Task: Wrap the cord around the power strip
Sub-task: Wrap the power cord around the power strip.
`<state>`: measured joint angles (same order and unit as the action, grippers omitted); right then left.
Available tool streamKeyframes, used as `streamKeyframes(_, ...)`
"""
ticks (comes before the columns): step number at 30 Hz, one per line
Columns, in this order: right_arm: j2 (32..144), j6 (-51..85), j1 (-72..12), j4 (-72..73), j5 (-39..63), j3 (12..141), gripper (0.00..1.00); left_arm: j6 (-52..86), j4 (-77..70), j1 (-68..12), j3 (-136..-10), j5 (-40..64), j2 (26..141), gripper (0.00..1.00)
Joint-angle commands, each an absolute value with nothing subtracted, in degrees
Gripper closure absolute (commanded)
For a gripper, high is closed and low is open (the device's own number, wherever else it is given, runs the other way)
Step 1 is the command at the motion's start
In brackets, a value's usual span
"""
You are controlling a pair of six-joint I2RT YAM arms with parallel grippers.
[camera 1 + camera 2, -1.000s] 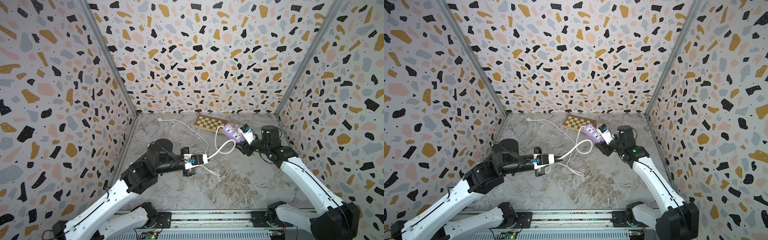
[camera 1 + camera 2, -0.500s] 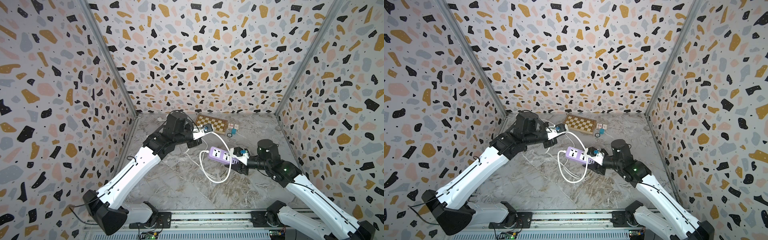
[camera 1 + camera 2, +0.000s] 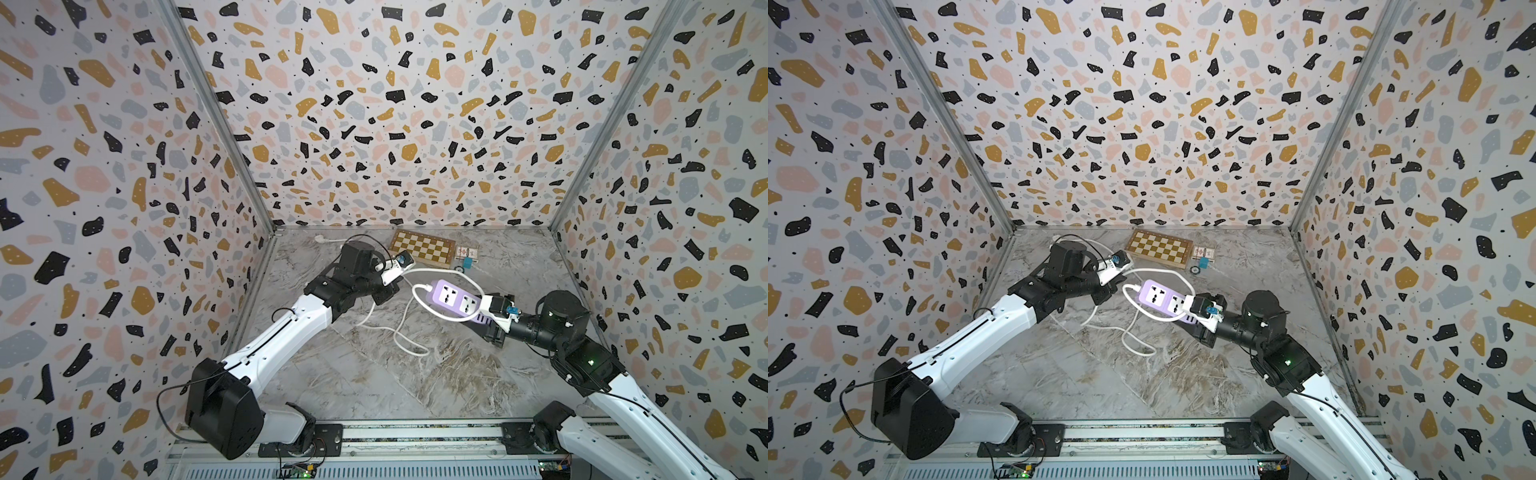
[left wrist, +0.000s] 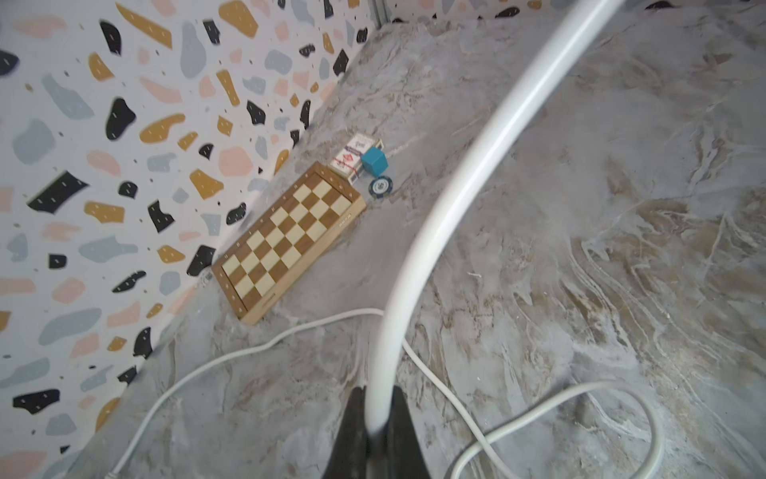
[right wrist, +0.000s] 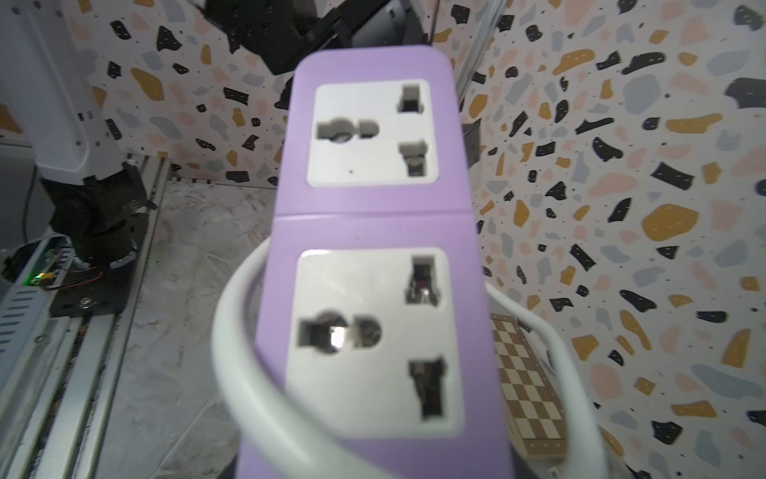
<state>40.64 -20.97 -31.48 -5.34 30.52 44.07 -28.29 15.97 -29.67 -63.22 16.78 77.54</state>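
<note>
Left gripper [image 4: 376,414] pinched the cord [image 4: 456,199], its tips showing at the wrist view's bottom edge. Right gripper [image 3: 490,322] clamped the power strip [image 3: 451,299] at its port end, fingers mostly hidden.

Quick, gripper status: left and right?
Left gripper: closed, pinching the cord.
Right gripper: closed on the end of the power strip.

You have the strip [image 5: 373,220] filling the middle, running away from the lens, both white sockets [image 5: 372,133] facing you. The cord [image 5: 244,373] loops round its near end, showing on either side and crossing the face below the nearer socket. A chessboard [image 5: 528,394] shows past one edge. An arm base [image 5: 97,215] stands on a rail [image 5: 78,373].
</note>
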Motion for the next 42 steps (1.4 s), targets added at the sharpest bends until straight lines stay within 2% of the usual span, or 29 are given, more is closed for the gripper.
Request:
streamKeyframes(1,38.86,-16.18,-28.67,2.96,20.40,45.08,1.00,-24.12,10.81,-29.36,-58.60,15.34,74.20,1.00)
streamKeyframes(6,39.15,-10.62,-22.49,5.89,14.54,44.45,1.00,-25.55,11.92,-34.00,-50.80,15.38,68.22,1.00)
streamKeyframes(10,42.42,-8.72,-19.35,2.09,6.75,45.35,1.00,-28.32,14.88,-38.80,-48.31,15.69,62.09,1.00)
streamKeyframes(16,45.02,-7.67,-15.09,0.58,0.67,43.97,1.00,-33.88,22.99,-44.47,-51.30,25.18,53.86,1.00)
streamKeyframes(21,49.36,-11.78,-15.56,-4.92,3.74,46.08,1.00,-38.12,28.73,-49.93,-59.83,25.14,54.36,1.00)
streamKeyframes(26,55.80,-18.38,-25.27,-13.52,-0.55,48.52,1.00,-42.41,32.67,-52.56,-74.47,20.98,61.46,1.00)
streamKeyframes(30,54.51,-21.21,-31.66,-14.07,0.60,45.91,1.00,-46.70,33.15,-52.51,-84.97,14.91,67.76,1.00)
streamKeyframes(33,52.62,-24.23,-34.74,-15.62,5.41,43.84,1.00,-49.15,37.61,-51.76,-94.26,11.25,73.67,1.00)
streamKeyframes(36,50.83,-28.42,-38.14,-18.98,12.92,42.58,1.00,-48.11,42.52,-48.33,-103.03,12.12,79.74,1.00)
streamKeyframes(42,44.25,-32.30,-44.34,-18.59,24.81,39.86,1.00,-43.45,42.66,-41.75,-107.41,17.49,87.17,1.00)
